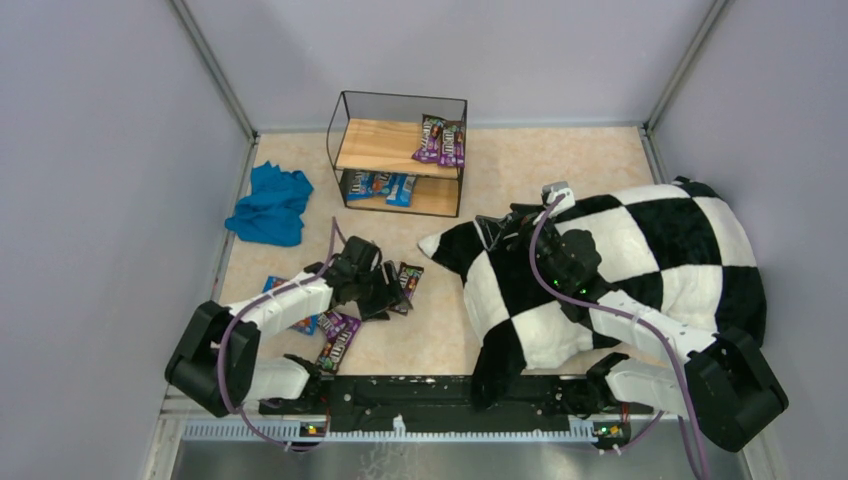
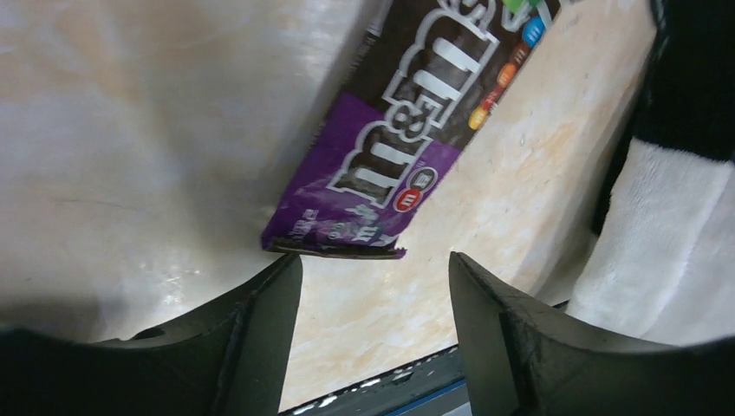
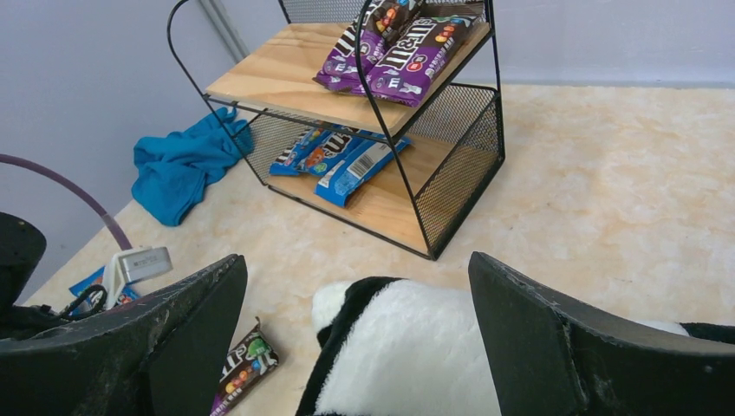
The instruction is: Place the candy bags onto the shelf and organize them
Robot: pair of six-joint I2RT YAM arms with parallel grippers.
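Observation:
The wire shelf (image 1: 398,150) stands at the back of the table, also in the right wrist view (image 3: 364,113). Two purple candy bags (image 1: 441,140) lie on its top board, several blue ones (image 1: 385,185) on the lower board. My left gripper (image 1: 385,295) is open, low over a purple and brown candy bag (image 2: 407,130) on the table; the bag's end lies just past the fingertips. More bags (image 1: 335,340) lie by the left arm. My right gripper (image 1: 495,228) is open and empty above the pillow's corner.
A black-and-white checkered pillow (image 1: 640,260) covers the right side of the table under the right arm. A teal cloth (image 1: 270,205) lies at the left wall. Grey walls close in the table on three sides.

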